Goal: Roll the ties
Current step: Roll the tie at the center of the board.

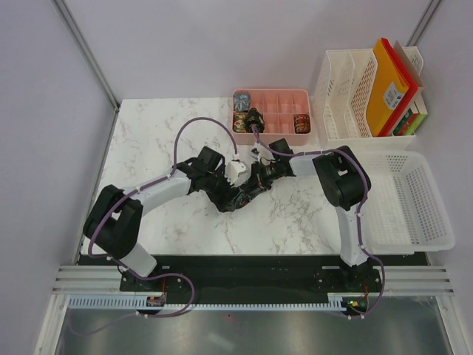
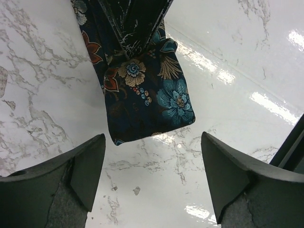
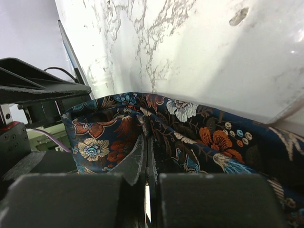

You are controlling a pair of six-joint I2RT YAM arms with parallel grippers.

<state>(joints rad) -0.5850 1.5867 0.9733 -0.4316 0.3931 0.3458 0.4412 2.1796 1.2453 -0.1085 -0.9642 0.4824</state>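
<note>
Now, right jaws pinched shut on floral tie (image 3: 190, 137), mid-counter (image 2: 247, 76). Left jaws spread wide, hovering over its loose end, touching nothing. Risk: slick fold slips from my pinch; unsupported end drags, roll starts crooked.

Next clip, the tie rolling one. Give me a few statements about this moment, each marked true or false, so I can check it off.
1. The right tool is shut on the floral tie. True.
2. The left tool is clamped on that tie. False: its fingers stand apart, and the tie's end lies on the marble table ahead of them.
3. The pink tray holds rolled ties. True.
4. The pink tray sits by the arm bases. False: it is at the table's far edge, beside the white file rack.
</note>
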